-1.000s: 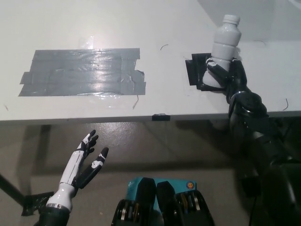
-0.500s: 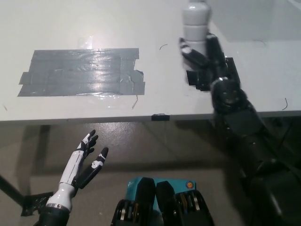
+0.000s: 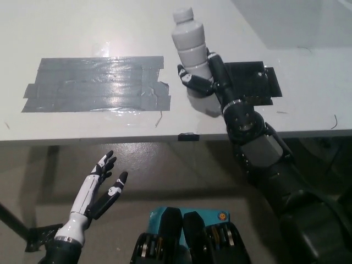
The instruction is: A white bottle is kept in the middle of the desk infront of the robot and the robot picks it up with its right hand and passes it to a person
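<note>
A white bottle (image 3: 190, 45) stands nearly upright, its long axis vertical with the capped neck tipped slightly toward the grey tape patch (image 3: 96, 83). The black right robot hand (image 3: 204, 77) grips its lower body, fingers wrapped around the base, holding it over the white worktop (image 3: 82, 27) just beside the patch, between the patch and a black mat (image 3: 253, 82). What the bottle contains cannot be seen. The white left robot hand (image 3: 102, 184) rests below the worktop edge, beneath the patch, fingers spread, holding nothing.
</note>
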Controlling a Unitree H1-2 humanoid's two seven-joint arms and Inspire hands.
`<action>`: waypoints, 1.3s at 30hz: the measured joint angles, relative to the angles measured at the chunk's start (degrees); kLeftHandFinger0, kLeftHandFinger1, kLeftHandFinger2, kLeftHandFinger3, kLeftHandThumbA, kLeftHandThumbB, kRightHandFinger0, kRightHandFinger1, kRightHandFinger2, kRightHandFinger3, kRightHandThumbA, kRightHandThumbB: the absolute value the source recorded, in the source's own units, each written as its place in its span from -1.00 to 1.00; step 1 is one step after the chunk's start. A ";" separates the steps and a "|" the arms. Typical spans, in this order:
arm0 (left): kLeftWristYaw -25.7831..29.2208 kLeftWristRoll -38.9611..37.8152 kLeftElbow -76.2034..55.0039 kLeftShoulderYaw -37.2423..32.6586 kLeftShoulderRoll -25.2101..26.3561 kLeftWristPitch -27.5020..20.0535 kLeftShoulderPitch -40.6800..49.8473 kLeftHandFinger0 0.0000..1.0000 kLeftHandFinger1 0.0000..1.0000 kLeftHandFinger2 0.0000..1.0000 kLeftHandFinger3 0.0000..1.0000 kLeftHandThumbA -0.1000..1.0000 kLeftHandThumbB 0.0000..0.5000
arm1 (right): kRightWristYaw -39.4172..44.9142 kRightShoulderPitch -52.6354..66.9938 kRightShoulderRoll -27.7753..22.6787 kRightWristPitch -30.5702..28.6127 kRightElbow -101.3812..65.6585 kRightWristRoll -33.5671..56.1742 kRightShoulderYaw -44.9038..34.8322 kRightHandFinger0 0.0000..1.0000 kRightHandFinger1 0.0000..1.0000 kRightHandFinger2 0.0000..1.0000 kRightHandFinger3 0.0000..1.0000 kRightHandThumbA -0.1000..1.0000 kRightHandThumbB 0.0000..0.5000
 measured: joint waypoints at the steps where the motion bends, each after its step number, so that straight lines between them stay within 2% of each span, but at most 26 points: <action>1: -0.09 0.00 -0.02 0.00 0.00 0.05 -0.04 1.00 1.00 1.00 1.00 0.46 -0.80 | -0.02 -0.17 -0.01 0.01 0.89 -0.07 -0.03 -0.82 0.13 0.77 0.67 -1.00 -0.35; 13: -0.67 0.03 -0.05 0.05 0.10 0.15 -0.79 1.00 1.00 1.00 1.00 0.46 -0.78 | -0.02 -1.05 -0.06 0.03 3.34 -0.10 -0.09 -0.81 0.16 0.77 0.69 -1.00 -0.35; 15: -0.68 0.02 -0.05 0.08 0.10 0.18 -0.79 1.00 1.00 1.00 1.00 0.42 -0.83 | -0.01 -1.15 -0.06 0.02 3.44 -0.09 -0.14 -0.82 0.15 0.75 0.67 -1.00 -0.33; 25: -0.69 0.15 -0.04 0.22 0.10 0.18 -1.02 1.00 1.00 1.00 1.00 0.36 -0.82 | -0.01 -1.47 -0.04 0.02 3.72 0.04 -1.03 -0.81 0.16 0.76 0.66 -1.00 -0.29; 26: -0.69 0.15 -0.04 0.22 0.10 0.18 -1.07 1.00 1.00 1.00 1.00 0.30 -0.84 | -0.01 -1.46 -0.04 0.02 3.72 0.09 -1.33 -0.74 0.21 0.80 0.70 -1.00 -0.25; 27: -0.69 0.16 -0.04 0.22 0.10 0.19 -1.09 1.00 1.00 1.00 1.00 0.27 -0.85 | -0.01 -1.46 -0.04 0.01 3.72 0.11 -1.44 -0.61 0.35 0.94 0.88 -0.99 -0.13; 28: -0.69 0.19 -0.04 0.22 0.10 0.20 -1.14 1.00 1.00 1.00 1.00 0.23 -0.85 | -0.01 -1.46 -0.05 -0.01 3.71 0.18 -1.70 -0.05 0.67 1.00 1.00 -0.64 -0.04; 29: -0.69 0.20 -0.04 0.22 0.10 0.21 -1.17 1.00 1.00 1.00 1.00 0.22 -0.85 | -0.01 -1.46 -0.06 -0.04 3.71 0.21 -1.82 0.00 0.62 0.86 0.87 -0.53 0.04; 30: -0.69 0.21 -0.04 0.22 0.10 0.23 -1.21 1.00 1.00 1.00 1.00 0.20 -0.82 | -0.01 -1.46 -0.06 -0.07 3.68 0.23 -1.95 0.53 1.00 1.00 1.00 -0.06 0.70; 31: -0.69 0.21 -0.03 0.22 0.10 0.23 -1.24 1.00 1.00 1.00 1.00 0.19 -0.83 | -0.02 -1.46 -0.06 -0.11 3.61 0.25 -2.05 0.68 1.00 1.00 1.00 0.02 0.68; 32: -0.69 0.22 0.00 0.22 0.10 0.21 -1.26 1.00 1.00 1.00 1.00 0.20 -0.79 | 0.05 -1.44 -0.06 -0.16 3.49 0.26 -2.07 0.97 1.00 1.00 1.00 0.06 0.71; 35: -0.69 0.28 0.04 0.21 0.11 0.20 -1.33 1.00 1.00 1.00 1.00 0.27 -0.77 | 1.25 -1.43 -0.12 -0.85 3.31 0.70 -2.34 1.00 1.00 1.00 1.00 0.38 0.99; 39: -0.69 0.38 0.05 0.20 0.12 0.20 -1.43 1.00 1.00 1.00 1.00 0.26 -0.80 | 3.52 -1.43 -0.52 -1.60 3.32 1.30 -2.33 1.00 1.00 1.00 1.00 0.45 1.00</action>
